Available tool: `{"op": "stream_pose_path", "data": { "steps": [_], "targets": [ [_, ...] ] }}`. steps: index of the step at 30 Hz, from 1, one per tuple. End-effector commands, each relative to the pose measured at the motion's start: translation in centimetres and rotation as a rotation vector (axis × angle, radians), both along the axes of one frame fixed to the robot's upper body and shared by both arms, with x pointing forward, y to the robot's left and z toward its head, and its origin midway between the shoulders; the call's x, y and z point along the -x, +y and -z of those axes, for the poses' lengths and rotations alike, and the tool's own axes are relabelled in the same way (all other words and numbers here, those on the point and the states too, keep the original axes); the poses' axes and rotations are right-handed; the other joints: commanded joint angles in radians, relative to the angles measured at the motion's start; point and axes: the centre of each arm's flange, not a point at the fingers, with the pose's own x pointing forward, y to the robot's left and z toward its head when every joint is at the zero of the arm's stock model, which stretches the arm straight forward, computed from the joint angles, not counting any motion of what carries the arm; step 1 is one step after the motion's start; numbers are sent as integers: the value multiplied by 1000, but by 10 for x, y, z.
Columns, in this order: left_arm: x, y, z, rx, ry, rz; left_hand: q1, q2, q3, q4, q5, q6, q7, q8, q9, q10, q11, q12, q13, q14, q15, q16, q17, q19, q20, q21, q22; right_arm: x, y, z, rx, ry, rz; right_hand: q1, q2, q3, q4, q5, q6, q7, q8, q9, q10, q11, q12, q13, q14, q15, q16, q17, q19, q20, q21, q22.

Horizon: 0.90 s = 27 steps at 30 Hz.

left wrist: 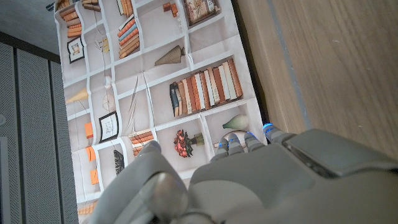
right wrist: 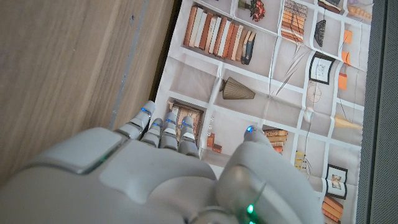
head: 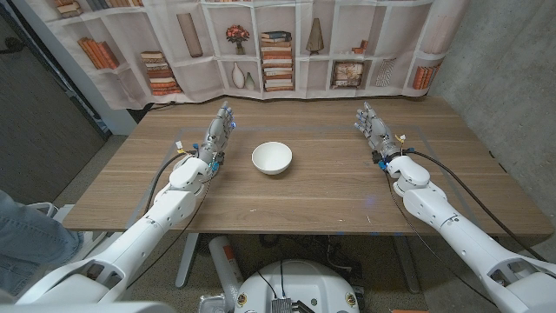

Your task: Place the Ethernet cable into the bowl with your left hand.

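Between my left hand (head: 217, 132) and my right hand (head: 373, 127) only the white bowl (head: 272, 158) stood on the wooden table (head: 330, 187), just right of my left hand and well apart from my right. Open wood lay on every side of the bowl, so I could pass in front of it, behind it, or over its rim. Beyond my fingertips the table ended near the bookshelf-print curtain (head: 287, 48), closing off the far side. A concrete wall (head: 512, 78) bounded my right.
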Motion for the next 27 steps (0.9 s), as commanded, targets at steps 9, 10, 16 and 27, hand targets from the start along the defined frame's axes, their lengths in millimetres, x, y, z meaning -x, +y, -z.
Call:
{"op": "stream_pose_path", "data": {
  "steps": [9,10,16,27],
  "targets": [
    [-2,1,0,9,7,4,12,4,7,-2,8,-11,-2,6,5,-16,3,3,5,-65,1,4,3,-138,-45,3,5,-2,2,0,-4,-10,-7,8,2,8,-2,3,9,3,4,5,0,6,1,3,2,2,4,5,5,-32,1,4],
    [-1,1,0,11,5,3,12,4,6,-2,8,-11,-2,6,5,-16,3,3,5,-65,1,4,3,-137,-45,3,5,-2,2,0,-10,-8,-6,8,2,8,-3,3,10,3,4,5,1,6,1,3,3,2,4,5,5,-32,1,4],
    [3,4,1,16,-18,-3,14,8,4,-5,8,4,0,11,5,6,6,11,5,-45,2,11,3,-126,-43,6,5,-2,2,1,-11,-8,3,8,2,7,-4,2,10,3,4,5,0,5,0,3,4,0,4,5,6,-32,-3,4],
    [15,6,-1,-4,-55,-19,20,13,3,-9,10,23,0,17,4,19,6,15,4,-31,2,14,2,-112,-42,9,5,-1,1,2,-7,-11,4,8,4,7,-5,0,11,2,3,5,4,5,0,3,6,0,4,5,9,-34,-7,4]
  ]
}}
